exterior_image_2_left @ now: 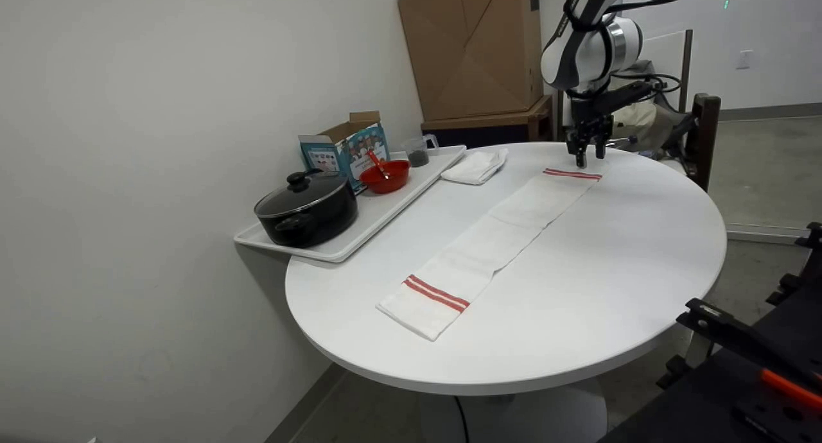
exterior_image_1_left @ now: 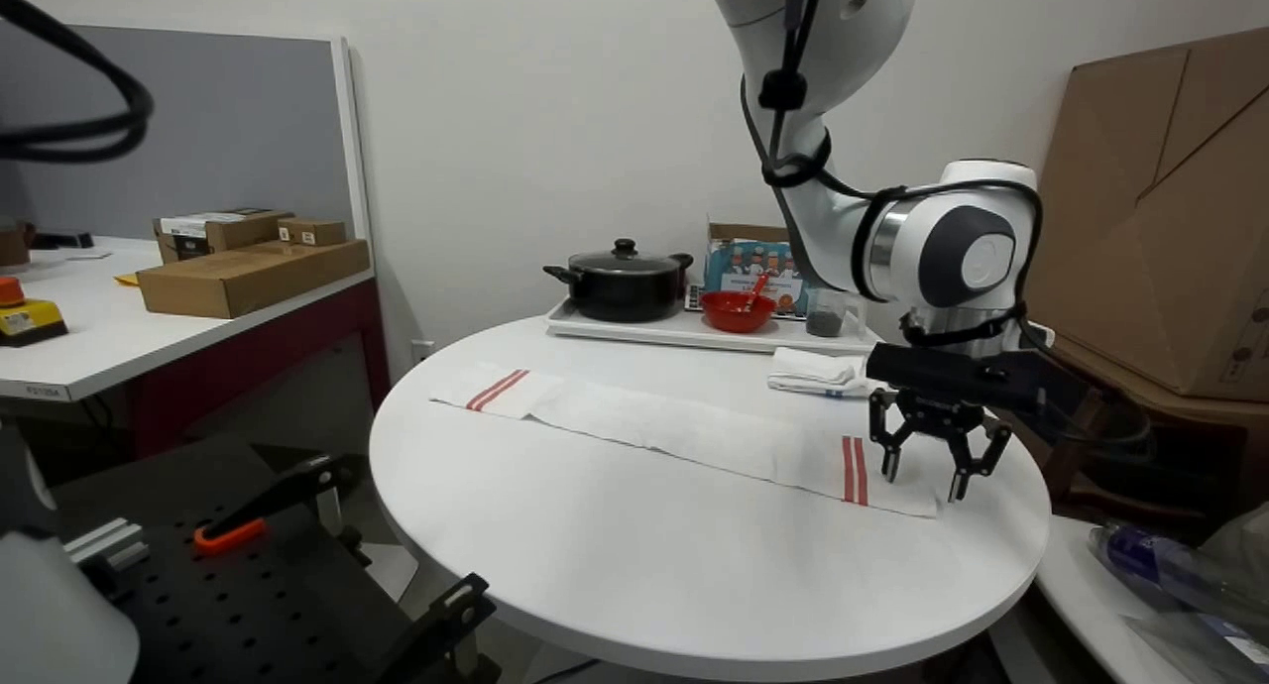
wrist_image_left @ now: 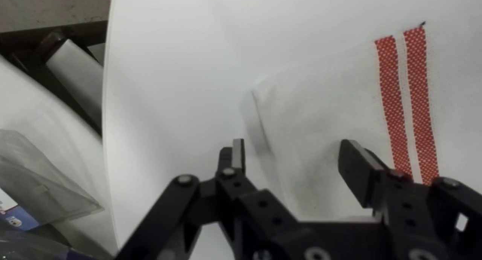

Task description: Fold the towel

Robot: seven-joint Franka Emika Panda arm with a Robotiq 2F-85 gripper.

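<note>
A white towel [exterior_image_1_left: 684, 431] with a pair of red stripes near each end lies flat as a long narrow strip on the round white table [exterior_image_1_left: 634, 575]. It also lies across the table in an exterior view [exterior_image_2_left: 494, 237]. My gripper [exterior_image_1_left: 924, 477] is open and points down at one end of the towel. In the wrist view the gripper [wrist_image_left: 292, 145] has one finger over the towel beside the red stripes. The other finger is over bare table just past the towel's end edge [wrist_image_left: 260, 124]. Nothing is held between the fingers. Whether the fingertips touch the table cannot be told.
A white folded cloth [exterior_image_2_left: 475, 167] lies by a white tray [exterior_image_2_left: 392, 215]. The tray holds a black lidded pot [exterior_image_2_left: 308, 208], a red bowl [exterior_image_2_left: 385, 176], a clear cup [exterior_image_2_left: 419, 153] and a printed box [exterior_image_2_left: 363, 151]. A large cardboard box [exterior_image_1_left: 1160, 218] stands behind the arm.
</note>
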